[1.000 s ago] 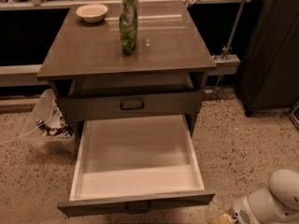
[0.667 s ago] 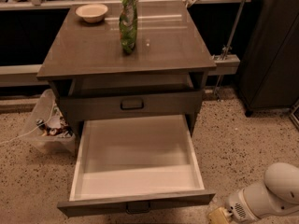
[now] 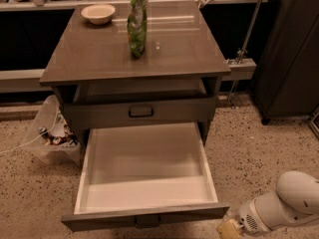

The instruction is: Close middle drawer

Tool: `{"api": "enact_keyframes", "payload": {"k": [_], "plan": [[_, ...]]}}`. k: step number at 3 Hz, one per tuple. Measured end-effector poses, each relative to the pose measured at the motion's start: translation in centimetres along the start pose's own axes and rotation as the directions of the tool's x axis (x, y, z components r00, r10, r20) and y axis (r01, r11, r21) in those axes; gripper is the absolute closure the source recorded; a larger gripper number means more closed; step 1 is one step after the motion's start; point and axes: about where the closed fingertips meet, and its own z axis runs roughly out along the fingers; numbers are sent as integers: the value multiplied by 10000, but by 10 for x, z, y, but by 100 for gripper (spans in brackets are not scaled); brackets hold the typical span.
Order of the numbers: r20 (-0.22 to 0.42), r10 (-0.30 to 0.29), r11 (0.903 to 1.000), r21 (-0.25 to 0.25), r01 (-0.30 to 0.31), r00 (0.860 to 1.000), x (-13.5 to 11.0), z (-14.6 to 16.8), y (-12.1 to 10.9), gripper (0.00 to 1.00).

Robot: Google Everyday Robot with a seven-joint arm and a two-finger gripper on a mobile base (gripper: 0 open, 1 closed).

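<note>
The middle drawer (image 3: 144,168) stands pulled far out of the grey-brown cabinet, showing its pale whitish, empty inner box. Its flat front (image 3: 99,222) is at the bottom edge of the view, with the small dark handle (image 3: 147,221) at its centre. My gripper (image 3: 228,229), a yellowish tip on the white arm (image 3: 284,203), is low at the bottom right. It sits just beside the drawer front's right corner, close to the floor. The taller-fronted drawer (image 3: 141,111) above is closed.
On the cabinet top (image 3: 174,49) stand a green bag (image 3: 136,21) and a pale bowl (image 3: 98,13). A clear plastic bin (image 3: 50,136) with clutter sits on the floor to the left. A dark cabinet (image 3: 291,49) stands at the right. The floor is speckled.
My arm and gripper have moved left along the floor, towards the right corner of the open drawer's front. The drawer has not moved.
</note>
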Motion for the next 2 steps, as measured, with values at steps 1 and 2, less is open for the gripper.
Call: {"api": "enact_keyframes", "payload": {"k": [1,2], "plan": [[-73,-338,9994,-122,337,9994,-12,7,9,100],[-228,-629,9973,-383,620,9978,-23,20,21,100]]}}
